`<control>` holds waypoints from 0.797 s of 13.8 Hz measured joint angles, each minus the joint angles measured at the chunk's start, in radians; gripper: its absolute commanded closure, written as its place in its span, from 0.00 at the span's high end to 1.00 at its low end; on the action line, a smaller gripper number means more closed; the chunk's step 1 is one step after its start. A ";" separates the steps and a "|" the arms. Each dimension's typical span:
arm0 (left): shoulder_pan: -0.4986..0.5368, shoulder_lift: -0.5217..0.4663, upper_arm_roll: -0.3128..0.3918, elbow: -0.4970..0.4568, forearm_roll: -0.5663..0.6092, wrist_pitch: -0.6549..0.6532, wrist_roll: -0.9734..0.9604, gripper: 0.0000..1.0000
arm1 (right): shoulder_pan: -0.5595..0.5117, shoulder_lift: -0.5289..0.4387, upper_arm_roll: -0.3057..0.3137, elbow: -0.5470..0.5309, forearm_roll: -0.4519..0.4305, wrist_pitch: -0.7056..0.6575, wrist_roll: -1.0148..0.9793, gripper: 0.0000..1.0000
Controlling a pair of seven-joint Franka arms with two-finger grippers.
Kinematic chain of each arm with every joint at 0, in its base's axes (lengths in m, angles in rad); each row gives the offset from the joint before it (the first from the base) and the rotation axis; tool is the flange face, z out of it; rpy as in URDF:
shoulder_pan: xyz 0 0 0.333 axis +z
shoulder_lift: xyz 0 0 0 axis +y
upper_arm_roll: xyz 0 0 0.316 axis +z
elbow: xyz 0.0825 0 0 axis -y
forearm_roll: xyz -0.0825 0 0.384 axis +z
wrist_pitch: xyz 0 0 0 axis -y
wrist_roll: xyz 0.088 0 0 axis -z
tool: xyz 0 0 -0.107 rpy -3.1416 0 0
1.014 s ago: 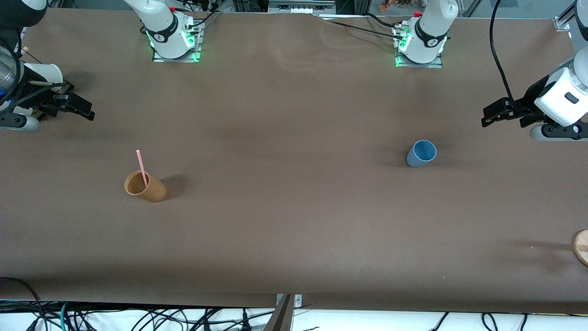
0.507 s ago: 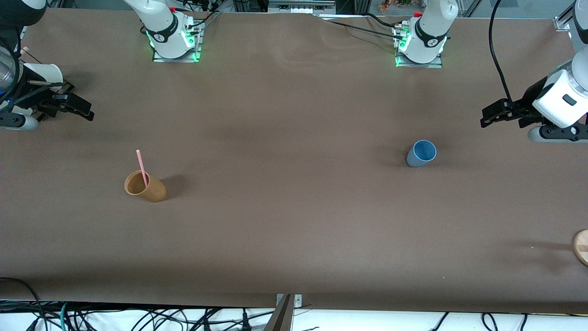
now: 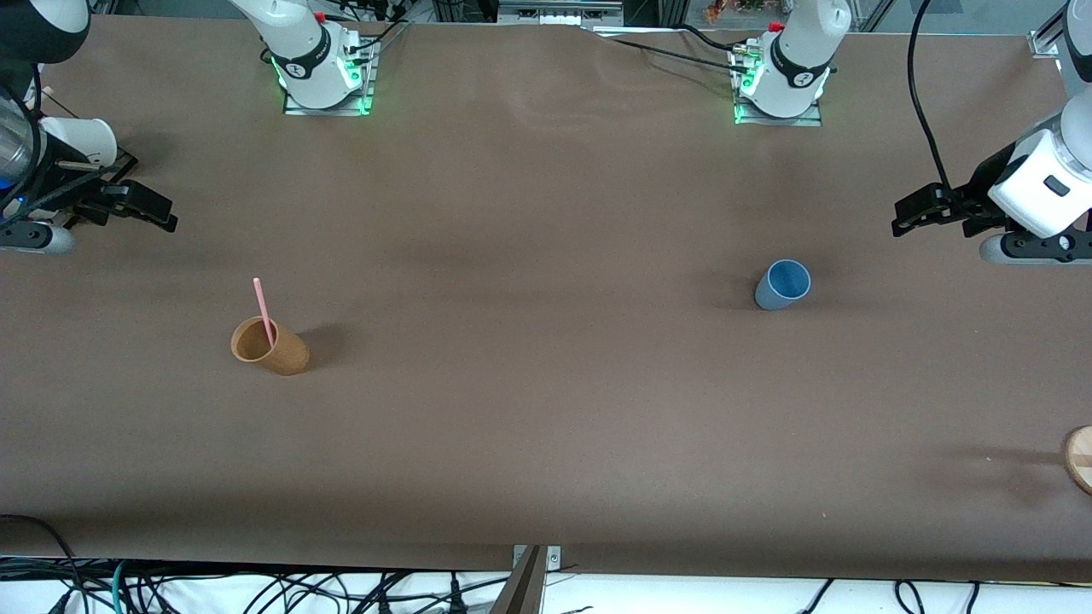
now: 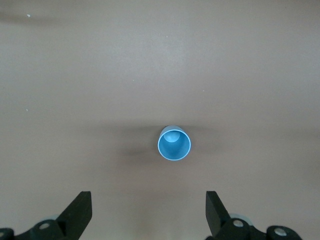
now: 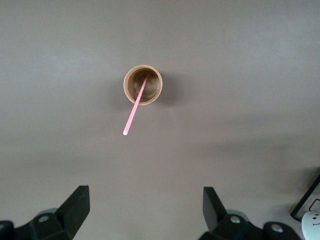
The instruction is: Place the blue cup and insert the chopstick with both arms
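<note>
Well, both arms waited high at their own ends of the worktop (image 3: 546, 443). The left claw (image 4: 148, 212) hung wide open and empty over bare cloth near the blue cup (image 3: 781, 285), which stood upright, alone, toward the left arm's end. The right claw (image 5: 145, 210) gaped just as wide over its end, holding nothing. The chopstick (image 3: 264, 310) leaned inside the tan cup (image 3: 270, 345), tip poking above the rim.

Risks, as I judged them: that thin pink stick could slip or twist in a pinch, and a careless lift might tip the light tan cup. A tapered blue cup could squirt free if grasped low.

Count: one blue cup, one tan cup, one chopstick, two claws.
</note>
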 measured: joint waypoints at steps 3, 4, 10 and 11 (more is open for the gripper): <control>0.002 0.013 0.001 -0.004 0.000 -0.001 0.000 1.00 | 0.000 0.001 0.000 0.001 0.000 -0.004 -0.001 1.00; 0.005 0.027 0.002 -0.006 0.000 -0.001 0.000 1.00 | 0.000 0.002 0.000 0.001 0.000 -0.007 -0.001 1.00; 0.008 0.146 0.001 -0.022 0.000 0.038 0.001 1.00 | 0.000 0.055 -0.005 0.002 0.001 -0.011 -0.002 1.00; 0.008 0.171 0.001 -0.036 0.000 0.073 0.003 1.00 | 0.000 0.058 -0.004 0.002 0.001 -0.010 -0.002 0.99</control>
